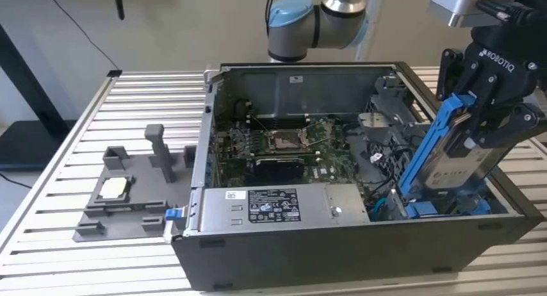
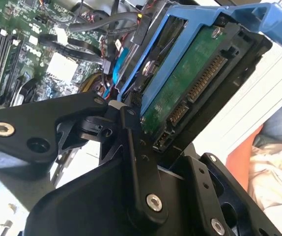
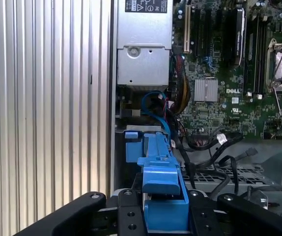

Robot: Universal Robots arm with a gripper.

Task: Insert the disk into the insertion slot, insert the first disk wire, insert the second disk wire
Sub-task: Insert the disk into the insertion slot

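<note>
Disk (image 1: pixel 449 171), blue-framed: clamped steeply tilted in the part-open tool (image 1: pixel 477 126) at the exterior view's right, lower end at the insertion slot (image 1: pixel 427 209); likely hazard: tilt jams a corner on the cage rim or pinches nearby wires (image 1: pixel 386 163).

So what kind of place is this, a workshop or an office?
Probably a robotics lab bench: an open computer case sits on a slatted metal table, and the gripper holds the disk.

One disk (image 1: pixel 451 173) (in its blue carrier), one claw (image 1: pixel 477 131), one open computer case (image 1: pixel 342 254), one grey fixture (image 1: pixel 120 211).
</note>
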